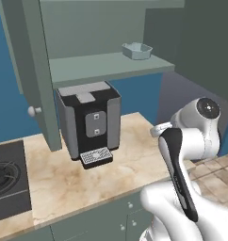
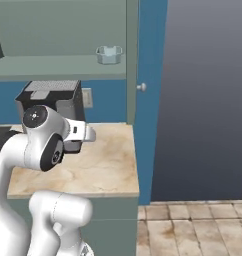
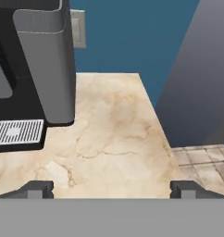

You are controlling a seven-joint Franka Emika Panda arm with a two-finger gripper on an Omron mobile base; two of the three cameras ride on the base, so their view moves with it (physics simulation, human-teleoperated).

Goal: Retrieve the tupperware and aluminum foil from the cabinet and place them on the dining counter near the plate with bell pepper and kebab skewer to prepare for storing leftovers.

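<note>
While tupperware (image 1: 137, 50) shows, hand view shows claw (image 3: 112, 190) apart.

One tupperware (image 1: 137, 50), one coffee machine (image 1: 89, 123), one hob (image 1: 7, 179).

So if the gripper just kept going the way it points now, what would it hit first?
Most likely the bare beige worktop. The open gripper looks down and forward at that surface, to the right of the coffee machine; nothing lies between. Depth is hard to judge, so the exact contact point is uncertain.

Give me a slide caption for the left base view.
Tupperware waits on the open cabinet shelf above the coffee machine.
</note>
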